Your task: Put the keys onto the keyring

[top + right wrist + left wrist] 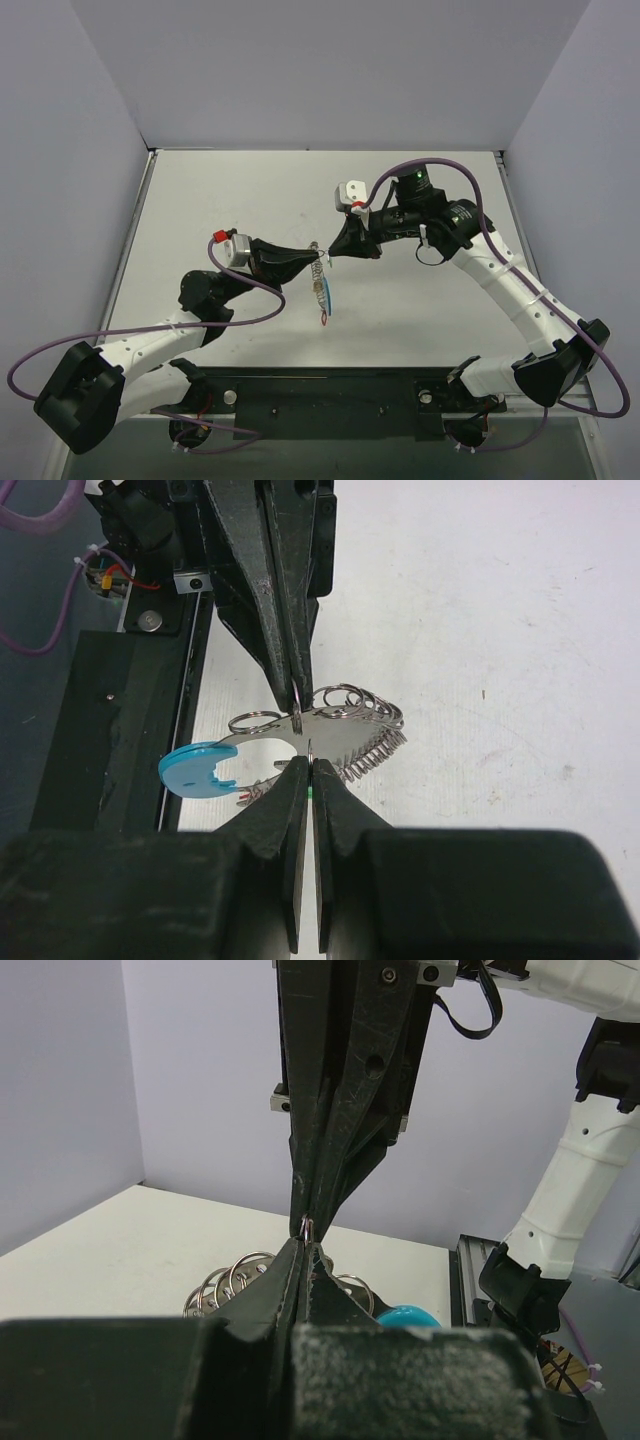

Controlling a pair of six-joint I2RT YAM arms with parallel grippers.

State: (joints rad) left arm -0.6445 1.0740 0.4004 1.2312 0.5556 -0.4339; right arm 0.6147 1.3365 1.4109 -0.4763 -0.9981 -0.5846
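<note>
Left end effector (309, 256) and right end effector (333, 254), both tapered black, clench the silvery coiled keyring (345, 742)

We see a pale table (430, 200) with 1 black plate (330, 402) lying along its near edge; the keyring (322, 285) does not touch it.

**Camera positions**

The top camera looks down from the near side over the whole table (200, 200). Wrist cameras sit close behind the left gripper (305, 1255) and right gripper (312, 765), facing each other. All three views share the meeting tips and the keyring (324, 292).
</note>
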